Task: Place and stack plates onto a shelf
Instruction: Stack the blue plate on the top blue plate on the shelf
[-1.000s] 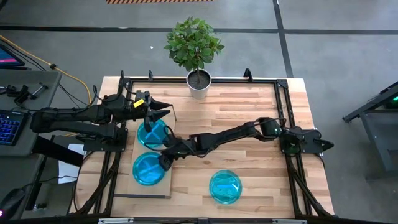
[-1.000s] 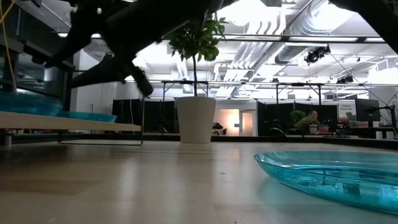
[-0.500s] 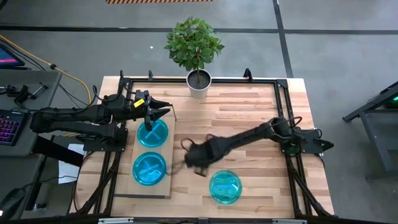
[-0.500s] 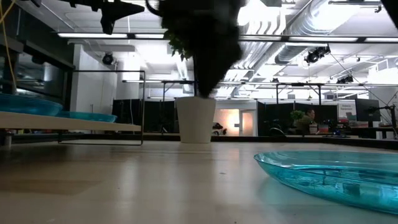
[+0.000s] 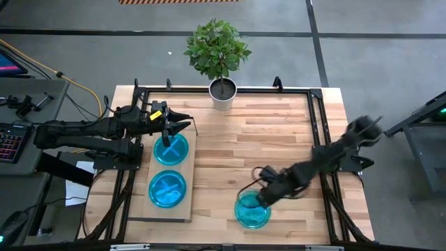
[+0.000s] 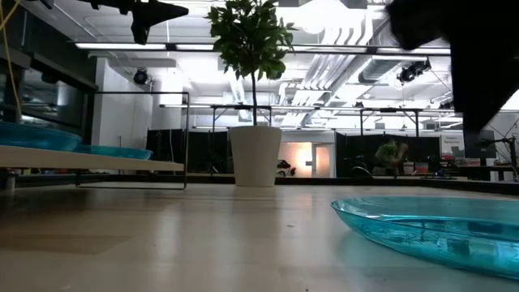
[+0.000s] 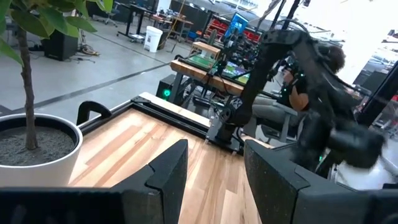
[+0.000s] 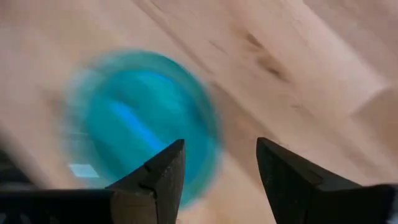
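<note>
Two plate stacks (image 5: 169, 150) (image 5: 167, 189) lay on the shelf (image 5: 182, 213) at the table's (image 5: 279, 139) left side, one beyond the other. One loose plate (image 5: 251, 211) lay on the bare table near the front edge, right of centre.

Change: one second earlier the right arm reached across to the shelf, its tool between the two stacks. It then swung back across the table. The right tool (image 5: 261, 199) was now at the loose plate's rim, on the side toward that arm's base. The right wrist view showed both fingers well apart, with nothing between them and the plate (image 8: 146, 124) ahead of them. Judgement: a delivery to the shelf was complete and the next pick was starting.

The left tool (image 5: 182, 123) hovered over the far stack, unmoved. Its fingers were spread and held nothing.

Limits of view: the right arm was smeared by motion, so contact between tool and plate could not be confirmed. The number of plates in each stack could not be read from above. The low view cut off the loose plate (image 6: 438, 231) at its right edge and showed the right arm only as a dark mass.
</note>
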{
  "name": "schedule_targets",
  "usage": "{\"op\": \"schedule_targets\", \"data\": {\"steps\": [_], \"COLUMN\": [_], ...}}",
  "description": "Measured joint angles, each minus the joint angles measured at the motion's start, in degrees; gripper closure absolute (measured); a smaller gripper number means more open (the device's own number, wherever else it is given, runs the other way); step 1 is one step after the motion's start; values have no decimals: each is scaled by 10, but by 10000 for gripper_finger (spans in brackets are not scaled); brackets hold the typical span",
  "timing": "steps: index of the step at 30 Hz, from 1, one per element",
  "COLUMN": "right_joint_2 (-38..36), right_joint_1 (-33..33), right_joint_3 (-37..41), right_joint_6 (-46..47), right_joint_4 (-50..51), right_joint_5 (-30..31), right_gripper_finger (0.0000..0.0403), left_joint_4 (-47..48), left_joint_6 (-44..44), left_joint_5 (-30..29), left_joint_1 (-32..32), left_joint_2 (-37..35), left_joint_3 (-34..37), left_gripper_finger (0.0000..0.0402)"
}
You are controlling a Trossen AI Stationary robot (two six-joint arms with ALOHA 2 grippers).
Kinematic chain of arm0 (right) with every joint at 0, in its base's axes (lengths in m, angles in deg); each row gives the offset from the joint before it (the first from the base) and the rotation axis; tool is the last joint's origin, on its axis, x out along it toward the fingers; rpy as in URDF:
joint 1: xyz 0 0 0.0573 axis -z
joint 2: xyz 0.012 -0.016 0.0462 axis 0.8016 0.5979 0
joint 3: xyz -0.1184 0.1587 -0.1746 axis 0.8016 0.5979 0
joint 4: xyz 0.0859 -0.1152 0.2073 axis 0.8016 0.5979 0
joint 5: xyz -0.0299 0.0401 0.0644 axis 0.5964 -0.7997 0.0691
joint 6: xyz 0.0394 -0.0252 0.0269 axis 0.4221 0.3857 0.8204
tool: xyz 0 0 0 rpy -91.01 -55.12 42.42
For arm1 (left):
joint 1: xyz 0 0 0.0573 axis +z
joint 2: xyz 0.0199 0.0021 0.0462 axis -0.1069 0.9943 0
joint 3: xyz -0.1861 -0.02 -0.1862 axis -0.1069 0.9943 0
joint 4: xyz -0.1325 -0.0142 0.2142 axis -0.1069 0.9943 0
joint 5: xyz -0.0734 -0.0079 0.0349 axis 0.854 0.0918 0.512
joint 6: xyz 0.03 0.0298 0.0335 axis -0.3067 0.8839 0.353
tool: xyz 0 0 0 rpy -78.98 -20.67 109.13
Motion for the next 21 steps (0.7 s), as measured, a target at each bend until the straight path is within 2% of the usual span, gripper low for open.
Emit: {"op": "schedule_targets", "data": {"steps": [4,8,12,16,21], "right_joint_2": [-97,-134,-124,-90,-43], "right_joint_1": [-47,-86,-114,-130,-132], "right_joint_3": [103,172,224,255,239], "right_joint_6": [108,203,282,298,293], "right_joint_4": [-136,-198,-278,-371,-380], "right_joint_5": [100,172,201,215,229], "right_gripper_finger": [222,222,222,222,222], "left_joint_4": [-2,-10,-10,-12,-13], "left_joint_6": [0,-1,-20,-20,-20], "left_joint_5": [0,0,-7,-8,-10], "left_joint_1": [0,0,0,0,0], "left_joint_2": [0,0,0,0,0], "left_joint_3": [0,0,0,0,0], "left_gripper_finger": [255,255,255,255,255]}}
